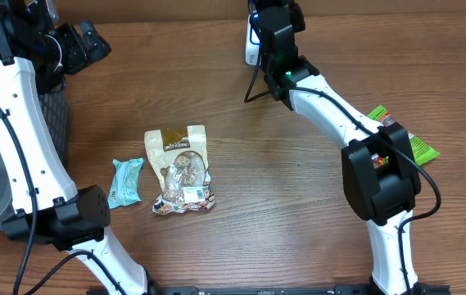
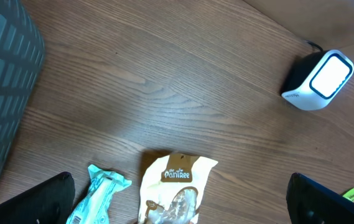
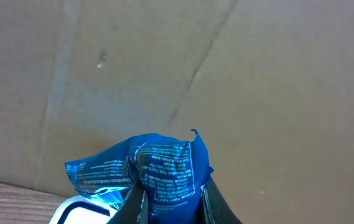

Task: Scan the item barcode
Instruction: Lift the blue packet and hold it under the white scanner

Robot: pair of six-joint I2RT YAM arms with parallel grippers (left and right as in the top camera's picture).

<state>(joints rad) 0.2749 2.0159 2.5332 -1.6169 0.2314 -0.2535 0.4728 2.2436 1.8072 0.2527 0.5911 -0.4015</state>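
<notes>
**Right fingers** [image 3: 217, 208]: closed together, clamped on the lower edge of the blue packet [image 3: 158, 165]. The packet stands up crumpled between them, printed side towards the wrist camera.

**Task item, position:** the blue packet is held off the table [image 1: 298, 205] at the far edge. It is near the scanner [image 2: 318, 78] and on the side its lit window faces. From the right wrist, the scanner's white top shows just below the packet. No barcode can be made out in the print.

**Left fingers** [image 2: 46, 199]: spread wide apart and holding nothing, raised at the far left over the table.

**Other stock on the table:**
- Pantree pouch [image 1: 180, 170], flat, mid-table.
- Teal bar [image 1: 125, 182], just beside the pouch.
- Green packet [image 1: 417, 146], at the right edge, partly under the right arm.
- Grey basket [image 2: 2, 93], far left.

**Progress, as judged:**
- Pick-up and carry to the scanner look complete.
- Whether a read has registered cannot be told.
- Probably remaining: turning the barcode to the window, then setting the packet down.
</notes>
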